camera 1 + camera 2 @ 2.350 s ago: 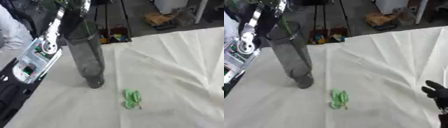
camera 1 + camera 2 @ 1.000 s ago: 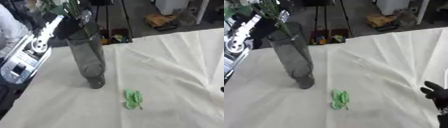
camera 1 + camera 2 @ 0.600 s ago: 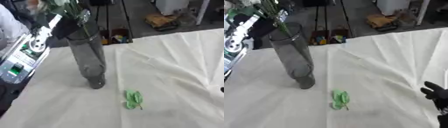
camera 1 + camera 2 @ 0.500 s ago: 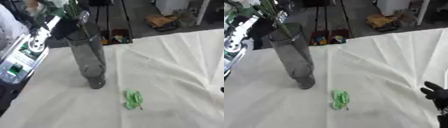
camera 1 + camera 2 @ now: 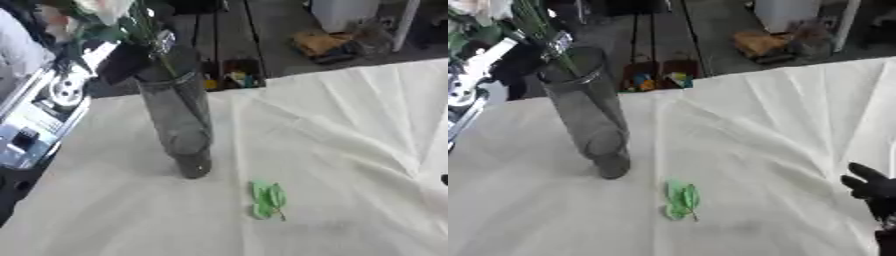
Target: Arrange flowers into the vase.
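Vase: the tall grey see-through glass vase (image 5: 179,125) stands on the bench (image 5: 350,150), which has a creased white cloth on it. The vase tilts a little, its mouth up and to the left, maybe so the stems can slide in.

Flowers: the bunch of pale flowers with green stems and leaves (image 5: 109,15) is at the mouth of the vase. The stems point down into it. The blooms are above the rim, so the bunch does not look all the way in yet.

Left hand: the black left hand (image 5: 122,62) is at the vase's mouth, by the stems. It looks like it is grasping the bunch to steer it in, but its fingers are too blurry to be sure.

Right hand: the black right hand (image 5: 872,190) rests at the lower right edge, well apart from the vase. Its fingers are relaxed and hold nothing. It seems to be waiting.

Leaf: a small green leaf (image 5: 267,200) lies flat on the cloth near the vase's foot. It may have dropped off a stem.
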Controlling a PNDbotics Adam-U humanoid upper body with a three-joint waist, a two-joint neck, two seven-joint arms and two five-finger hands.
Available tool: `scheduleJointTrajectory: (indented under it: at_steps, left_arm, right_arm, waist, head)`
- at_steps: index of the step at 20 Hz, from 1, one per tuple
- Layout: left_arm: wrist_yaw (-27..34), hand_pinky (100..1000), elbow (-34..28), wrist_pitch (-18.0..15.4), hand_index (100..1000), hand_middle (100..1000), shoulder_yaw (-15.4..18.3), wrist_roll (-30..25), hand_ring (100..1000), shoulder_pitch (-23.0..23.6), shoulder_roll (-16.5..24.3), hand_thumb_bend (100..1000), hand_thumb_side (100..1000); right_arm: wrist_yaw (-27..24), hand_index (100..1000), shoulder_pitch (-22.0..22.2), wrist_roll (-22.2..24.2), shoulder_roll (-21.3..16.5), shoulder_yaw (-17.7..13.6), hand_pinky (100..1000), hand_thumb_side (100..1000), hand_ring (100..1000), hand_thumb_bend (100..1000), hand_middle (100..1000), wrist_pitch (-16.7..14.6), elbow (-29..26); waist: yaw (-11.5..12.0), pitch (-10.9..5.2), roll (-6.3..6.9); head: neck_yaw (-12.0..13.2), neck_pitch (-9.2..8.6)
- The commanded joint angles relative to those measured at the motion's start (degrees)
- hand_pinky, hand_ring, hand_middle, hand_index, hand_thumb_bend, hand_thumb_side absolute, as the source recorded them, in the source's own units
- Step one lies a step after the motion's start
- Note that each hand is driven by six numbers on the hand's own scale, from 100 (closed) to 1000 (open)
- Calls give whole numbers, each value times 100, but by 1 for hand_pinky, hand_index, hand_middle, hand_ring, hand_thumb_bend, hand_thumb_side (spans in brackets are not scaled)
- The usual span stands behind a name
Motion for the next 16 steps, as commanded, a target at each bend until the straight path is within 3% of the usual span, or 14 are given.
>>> scheduleJointTrajectory:
  at_steps: [1,16]
  left_arm:
    - [-42,734,-98,-19,988,866,118,-103,886,-61,210,100,1000]
    - [-52,768,-141,-127,1000,890,182,-405,912,71,331,100,1000]
  right_arm:
    - [-52,687,-13,-4,-82,-14,809,1000,841,100,539,16,-101]
    - [-21,688,-7,-13,-57,-25,812,1000,844,100,537,63,-101]
  waist:
    - [9,-151,-22]
    - [30,-141,-22]
  head:
    - [-20,-74]
    - [-24,-78]
